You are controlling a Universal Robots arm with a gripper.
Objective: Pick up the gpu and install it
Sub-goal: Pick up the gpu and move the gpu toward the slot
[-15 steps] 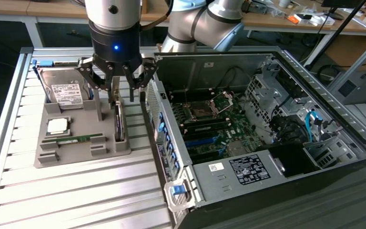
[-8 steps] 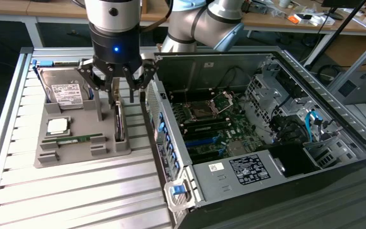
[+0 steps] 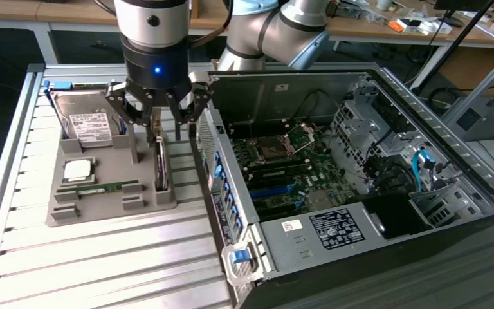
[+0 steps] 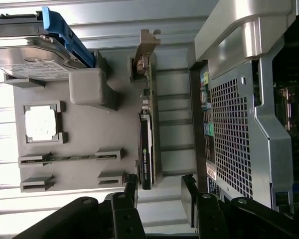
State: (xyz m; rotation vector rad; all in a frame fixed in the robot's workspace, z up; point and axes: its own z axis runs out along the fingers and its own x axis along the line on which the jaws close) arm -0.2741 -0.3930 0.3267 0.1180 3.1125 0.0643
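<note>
Slatted table (image 3: pixel 101 257) carries the grey holder (image 3: pixel 101 206) where the gpu (image 3: pixel 160 164) stands on edge. Your jaws hover above it, spread wide; centre them across its thin board before you close.

Thin dark circuit card (image 3: pixel 160 164) with silvery metal bracket, pale grey plastic holder tray (image 3: pixel 92 210), boxy silver hard drive (image 3: pixel 90 125) with white label, small green memory stick (image 3: pixel 101 188), ribbed silvery worktop (image 3: pixel 101 270)
</note>
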